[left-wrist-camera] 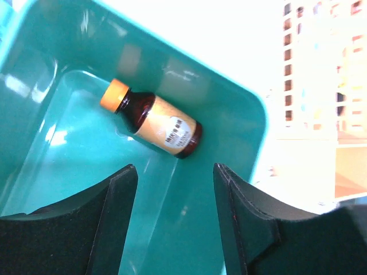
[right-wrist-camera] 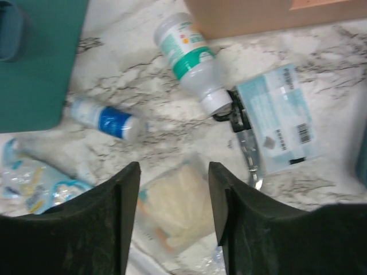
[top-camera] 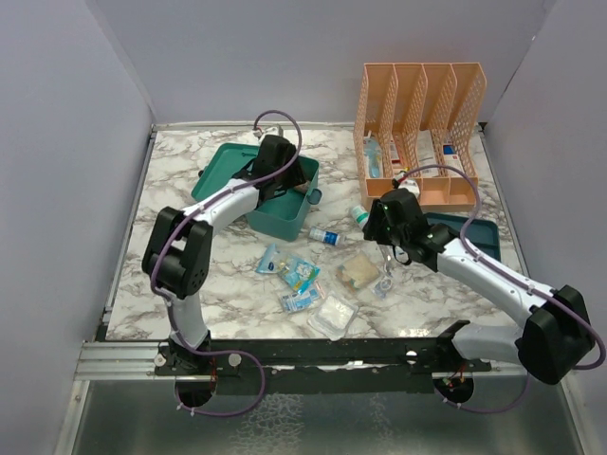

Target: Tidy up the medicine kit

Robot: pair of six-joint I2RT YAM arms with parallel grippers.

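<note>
The teal medicine kit (top-camera: pixel 283 220) stands open at the back left, its lid (top-camera: pixel 220 169) folded back. My left gripper (top-camera: pixel 282 178) hovers inside it, open (left-wrist-camera: pixel 175 169) and empty. Just beyond its fingers, a brown bottle with an orange cap (left-wrist-camera: pixel 152 119) lies on the kit's floor (left-wrist-camera: pixel 74 166). My right gripper (top-camera: pixel 384 250) is open (right-wrist-camera: pixel 174 169) above a clear gauze packet (right-wrist-camera: pixel 175 209) on the marble, holding nothing. A white bottle with a green label (right-wrist-camera: pixel 192 57), a small blue-labelled bottle (right-wrist-camera: pixel 106 120) and a pale blue packet (right-wrist-camera: pixel 278 117) lie beyond it.
An orange mesh file organizer (top-camera: pixel 419 133) stands at the back right with a dark teal tray (top-camera: pixel 471 237) in front of it. Blue packets (top-camera: pixel 296 275) and a clear pouch (top-camera: pixel 332 316) lie mid-table. A metal tool (right-wrist-camera: pixel 249 152) rests beside the pale packet.
</note>
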